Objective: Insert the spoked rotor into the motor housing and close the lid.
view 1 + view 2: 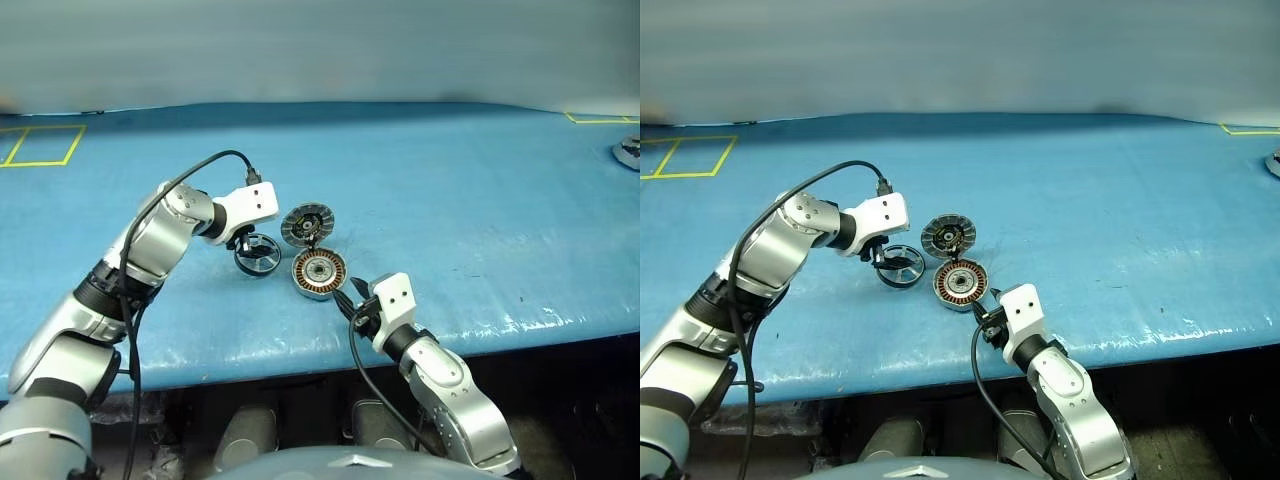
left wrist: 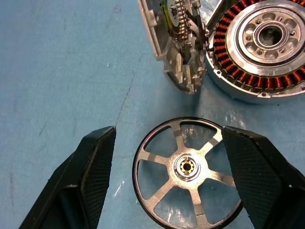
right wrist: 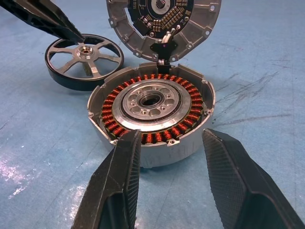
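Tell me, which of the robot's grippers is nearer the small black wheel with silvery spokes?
The left gripper: its open fingers straddle the small black spoked wheel. The right gripper sits further off, at the round silver housing with copper windings.

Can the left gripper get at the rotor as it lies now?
Probably yes. The left gripper is open, with one finger on each side of the rotor, which lies flat on the table apart from the housing.

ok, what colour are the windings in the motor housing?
Copper-red, ringing the silver centre of the motor housing; clearest in the right wrist view.
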Controlling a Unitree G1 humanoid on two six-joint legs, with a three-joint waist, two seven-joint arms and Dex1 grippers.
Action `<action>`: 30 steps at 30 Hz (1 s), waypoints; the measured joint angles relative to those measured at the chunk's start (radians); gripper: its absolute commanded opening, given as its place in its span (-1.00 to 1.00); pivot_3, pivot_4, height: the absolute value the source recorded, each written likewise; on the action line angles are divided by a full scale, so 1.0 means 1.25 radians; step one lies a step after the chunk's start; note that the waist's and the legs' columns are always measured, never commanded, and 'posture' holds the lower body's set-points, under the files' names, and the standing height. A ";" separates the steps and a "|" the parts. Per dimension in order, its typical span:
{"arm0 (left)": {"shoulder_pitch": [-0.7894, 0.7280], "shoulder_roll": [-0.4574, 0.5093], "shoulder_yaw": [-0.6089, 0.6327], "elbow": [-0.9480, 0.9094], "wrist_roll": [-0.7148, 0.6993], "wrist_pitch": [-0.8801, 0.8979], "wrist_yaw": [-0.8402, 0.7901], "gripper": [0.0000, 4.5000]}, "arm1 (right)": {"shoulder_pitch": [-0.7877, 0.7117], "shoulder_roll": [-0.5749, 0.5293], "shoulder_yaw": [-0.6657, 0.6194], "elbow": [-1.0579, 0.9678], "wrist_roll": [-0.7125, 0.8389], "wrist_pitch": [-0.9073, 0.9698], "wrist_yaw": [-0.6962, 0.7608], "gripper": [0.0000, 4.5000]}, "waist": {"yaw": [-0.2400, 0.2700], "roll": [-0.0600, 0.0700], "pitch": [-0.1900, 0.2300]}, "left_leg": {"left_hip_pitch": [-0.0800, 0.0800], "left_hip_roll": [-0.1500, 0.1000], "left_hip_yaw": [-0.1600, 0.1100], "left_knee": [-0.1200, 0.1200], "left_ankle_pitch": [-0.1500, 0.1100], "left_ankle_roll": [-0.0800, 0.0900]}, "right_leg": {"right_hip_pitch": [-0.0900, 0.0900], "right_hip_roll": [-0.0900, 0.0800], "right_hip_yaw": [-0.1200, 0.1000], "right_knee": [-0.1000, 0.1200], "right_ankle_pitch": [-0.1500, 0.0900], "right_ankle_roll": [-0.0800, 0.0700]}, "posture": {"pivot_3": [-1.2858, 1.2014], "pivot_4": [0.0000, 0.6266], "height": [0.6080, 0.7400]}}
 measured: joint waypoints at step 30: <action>0.037 -0.026 -0.018 0.079 0.034 0.005 0.019 -0.30 | 0.004 0.006 -0.006 0.000 -0.002 -0.001 -0.001 -0.05 | 0.002 0.000 0.000 | 0.000 0.000 0.000 0.000 0.000 0.000 | 0.001 0.000 0.000 0.000 0.001 -0.001 | 0.03 -0.52 1.00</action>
